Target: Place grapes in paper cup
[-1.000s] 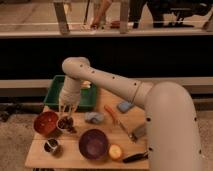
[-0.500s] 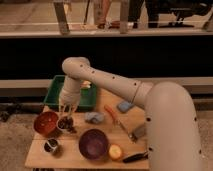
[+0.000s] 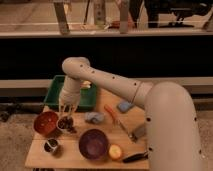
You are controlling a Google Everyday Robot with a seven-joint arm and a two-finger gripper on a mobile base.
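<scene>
The grapes (image 3: 66, 123), a dark bunch, lie in the small white-walled paper cup (image 3: 60, 127) on the wooden table, just right of the orange-brown bowl (image 3: 45, 123). A few berries hang over the cup's right rim. My gripper (image 3: 67, 109) points down directly above the cup, its fingers (image 3: 61, 107) apart and just over the grapes. The arm reaches in from the right across the green tray.
A green tray (image 3: 55, 92) stands behind the gripper. A purple bowl (image 3: 93, 144) and a yellow-red apple (image 3: 115, 151) are at the front. A small dark cup (image 3: 51, 146) is front left. A blue cloth (image 3: 93, 117), an orange tool (image 3: 111, 114) and a blue sponge (image 3: 124, 106) lie mid-table.
</scene>
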